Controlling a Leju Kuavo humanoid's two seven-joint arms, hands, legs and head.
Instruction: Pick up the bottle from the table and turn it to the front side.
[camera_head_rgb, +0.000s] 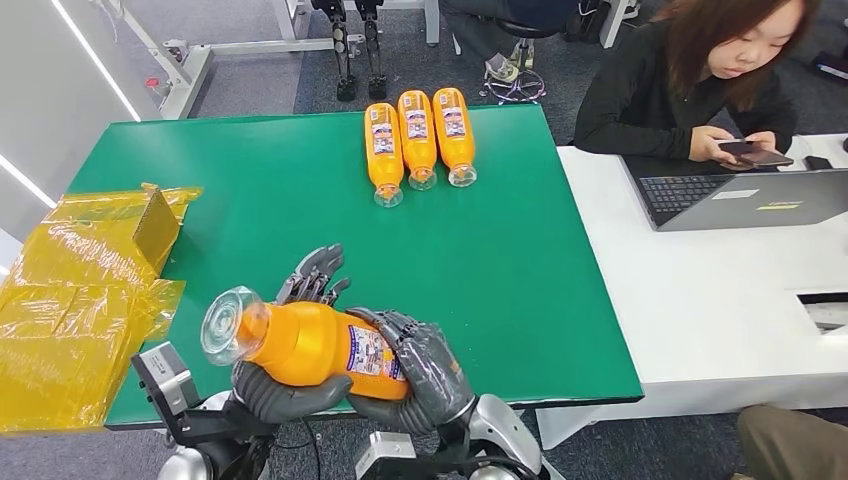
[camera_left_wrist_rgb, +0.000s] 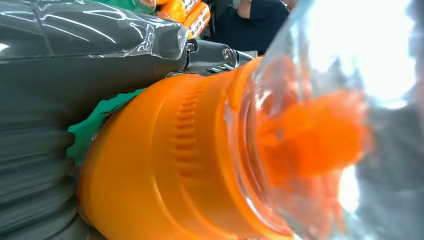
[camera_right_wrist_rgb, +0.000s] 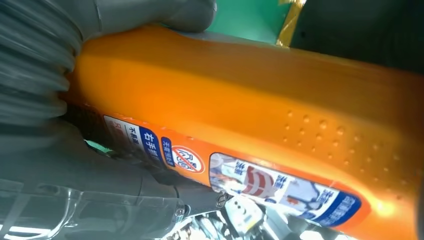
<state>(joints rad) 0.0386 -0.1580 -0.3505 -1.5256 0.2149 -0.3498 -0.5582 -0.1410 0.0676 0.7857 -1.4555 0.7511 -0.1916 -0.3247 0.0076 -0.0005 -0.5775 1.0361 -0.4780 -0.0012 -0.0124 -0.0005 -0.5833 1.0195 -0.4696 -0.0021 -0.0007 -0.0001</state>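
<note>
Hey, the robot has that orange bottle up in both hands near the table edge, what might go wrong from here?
1. The orange bottle is held over the near edge of the green table; a slip while turning could drop it to the floor.
2. The left hand holds near the neck and the right hand holds the body, so regrasping may loosen the hold.
3. Its clear cap sticks out unsupported.
</note>
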